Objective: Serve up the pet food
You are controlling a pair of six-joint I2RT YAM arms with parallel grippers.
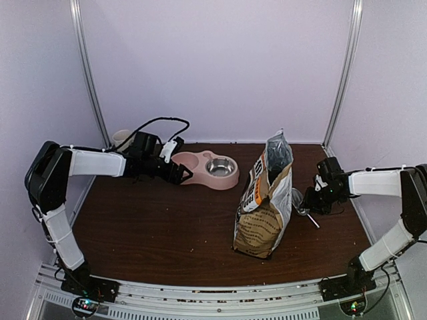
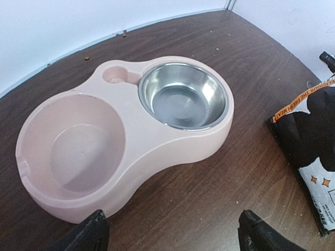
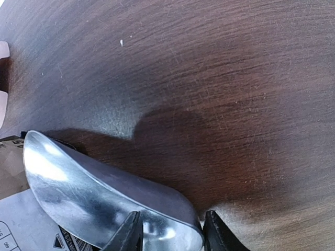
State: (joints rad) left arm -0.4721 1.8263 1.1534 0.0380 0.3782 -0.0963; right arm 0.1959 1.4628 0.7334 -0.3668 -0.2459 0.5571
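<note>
No pet food shows; only a few brown crumbs lie on the table by the back wall. The tan paper bag point(image 1: 263, 207) stands upright and open at centre right, its edge visible in both wrist views point(image 2: 314, 157) point(image 3: 21, 219). The pink double bowl point(image 1: 197, 177) point(image 2: 172, 146) sits at the back with an empty steel insert point(image 2: 183, 97) on its right and an empty pink well on its left. My left gripper point(image 1: 181, 175) point(image 2: 172, 230) hovers open just in front of it. My right gripper point(image 1: 310, 203) point(image 3: 171, 225) is part open around the back end of a metal scoop point(image 1: 298, 200) point(image 3: 94, 193) lying beside the bag.
A white cup point(image 1: 121, 138) stands at the back left corner behind my left arm. Metal frame posts rise at both back corners. The scoop lies close against the bag's right side, near the table's right edge.
</note>
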